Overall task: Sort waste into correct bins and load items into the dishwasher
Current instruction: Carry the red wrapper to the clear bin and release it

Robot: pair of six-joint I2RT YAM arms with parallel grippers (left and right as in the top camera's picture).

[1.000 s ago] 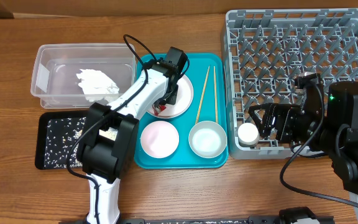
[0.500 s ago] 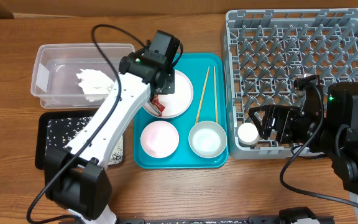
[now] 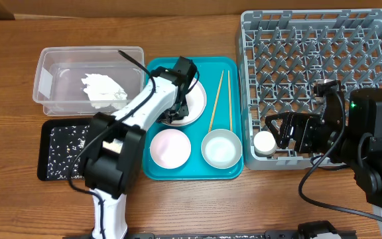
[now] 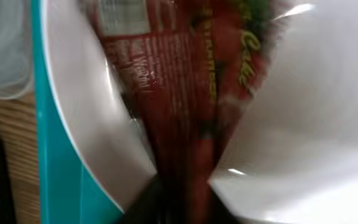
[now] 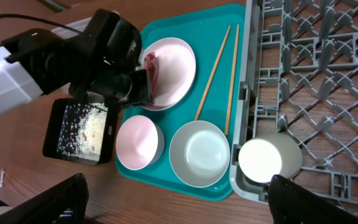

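Note:
My left gripper (image 3: 176,109) is down on the white plate (image 3: 196,99) on the teal tray and is closing on the red snack wrapper (image 4: 179,93). In the left wrist view the wrapper runs down into the jaws (image 4: 179,211) and rests on the plate (image 4: 291,124). The right wrist view shows the wrapper (image 5: 151,67) at the plate's left edge. My right gripper (image 3: 280,133) is open and empty, just right of the white cup (image 3: 264,142) in the front-left corner of the grey rack (image 3: 310,40). The tissue (image 3: 103,88) lies in the clear tub (image 3: 52,66). Rice scraps (image 3: 68,143) lie in the black tray (image 3: 48,133).
On the teal tray (image 3: 197,174) stand a pink bowl (image 3: 170,147) and a silvery bowl (image 3: 221,149). The chopsticks (image 3: 215,99) lie right of the plate. My left arm stretches over the black tray and the tub's corner.
The left arm rose and swung out half a second ago, and has now dropped back over the plate. The wrapper stays at the plate's left side. The right arm has not moved.

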